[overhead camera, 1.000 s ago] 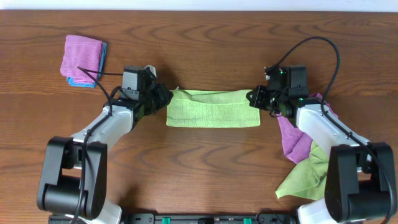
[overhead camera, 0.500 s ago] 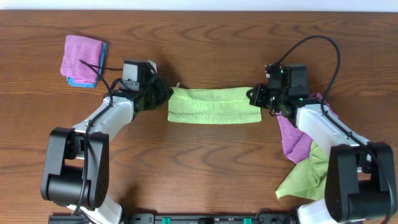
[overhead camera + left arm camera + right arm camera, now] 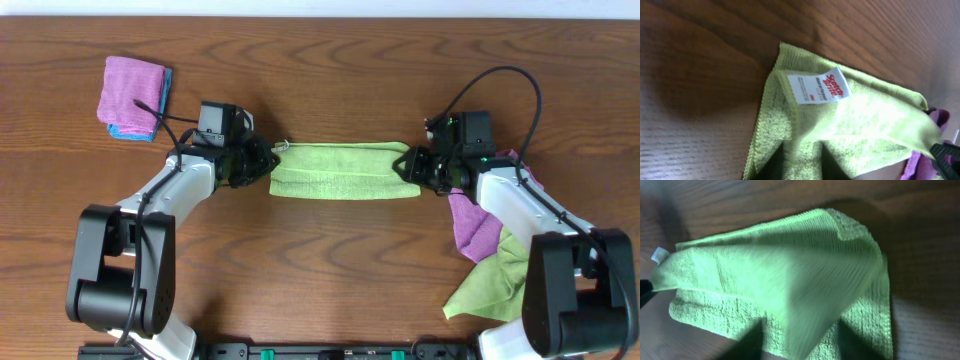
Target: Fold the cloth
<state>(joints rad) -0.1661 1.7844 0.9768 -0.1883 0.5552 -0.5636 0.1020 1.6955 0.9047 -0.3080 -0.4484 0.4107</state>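
The green cloth (image 3: 345, 172) lies on the table as a long folded strip between my two arms. My left gripper (image 3: 262, 160) is at its left end and my right gripper (image 3: 410, 165) at its right end. In the left wrist view the cloth (image 3: 865, 125) shows a white tag (image 3: 817, 87); the left gripper (image 3: 801, 168) has its jaws parted, with a ridge of cloth lying between them. In the right wrist view the right gripper (image 3: 802, 346) stands open over the cloth (image 3: 780, 280), and a blurred flap of the upper layer sits in the wide gap.
A folded pink cloth (image 3: 133, 88) lies on a blue one at the back left. A purple cloth (image 3: 478, 225) and another green cloth (image 3: 495, 282) are heaped under my right arm. The purple cloth's edge (image 3: 920, 167) shows past the strip's far end.
Both grippers were shut on the cloth's ends; now their jaws have parted. The strip's upper layer is still raised at the grippers, and both arms have hardly shifted.
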